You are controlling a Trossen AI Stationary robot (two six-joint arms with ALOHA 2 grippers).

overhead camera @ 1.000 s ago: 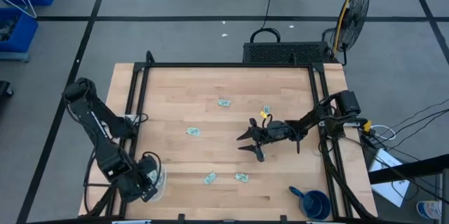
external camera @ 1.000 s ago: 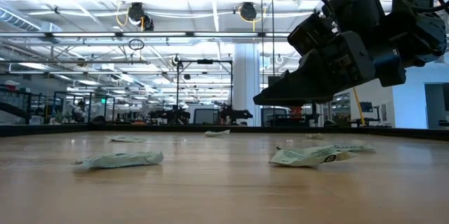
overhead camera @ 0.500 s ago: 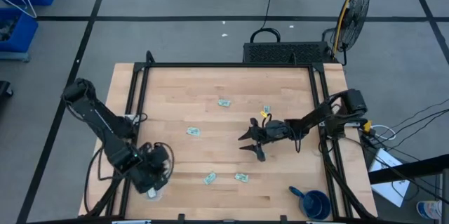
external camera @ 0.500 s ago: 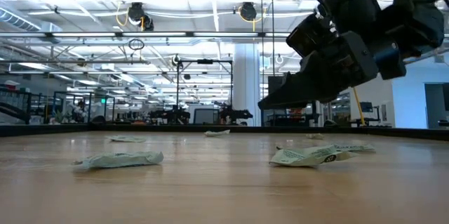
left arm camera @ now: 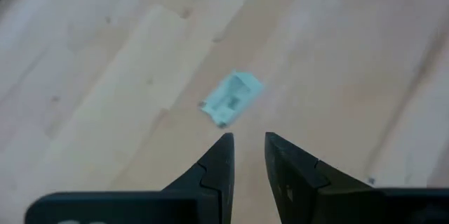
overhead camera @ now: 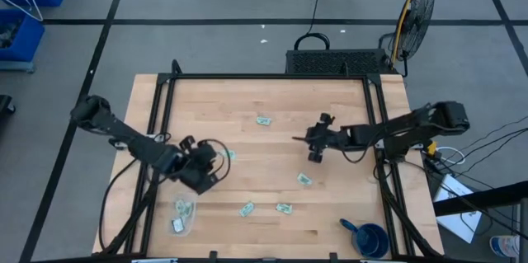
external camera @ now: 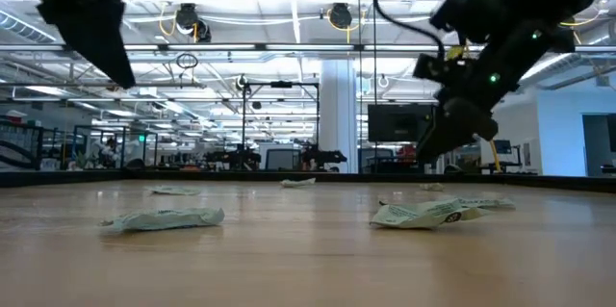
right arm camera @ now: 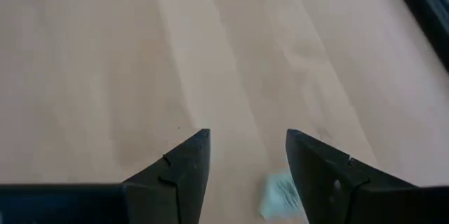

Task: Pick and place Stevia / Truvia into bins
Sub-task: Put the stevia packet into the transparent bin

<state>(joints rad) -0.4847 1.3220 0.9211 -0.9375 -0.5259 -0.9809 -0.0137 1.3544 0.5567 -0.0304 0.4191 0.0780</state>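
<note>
On the pale wooden slatted worktop (overhead camera: 264,205), five small flat pale-green-and-white paper sachets lie loose in the high view. One (overhead camera: 263,120) is toward the far edge near the middle. One (overhead camera: 228,154) sits left of centre, just beside the left gripper (overhead camera: 216,164). One (overhead camera: 304,180) lies right of centre. Two more, (overhead camera: 246,209) and (overhead camera: 284,208), rest side by side toward the near edge, apart from each other. Whether further sachets are hidden under the arms cannot be told.

The small clear rounded plastic tub (overhead camera: 182,217) stands near the near-left corner. It holds two sachets, one (overhead camera: 183,208) farther in and one (overhead camera: 175,226) nearer the edge.

One dark blue round cup with a handle (overhead camera: 367,238) sits by the near-right corner.

The left gripper hovers left of centre. Its two dark fingers (left arm camera: 214,164) are parted by only a narrow gap and grasp nothing, with a sachet (left arm camera: 230,100) lying on the wood just ahead of the tips.

The right gripper (overhead camera: 314,139) hangs right of centre, toward the far half. Its fingers (right arm camera: 184,164) are partly open and empty, and a sachet (right arm camera: 280,194) lies below them on the boards.
</note>
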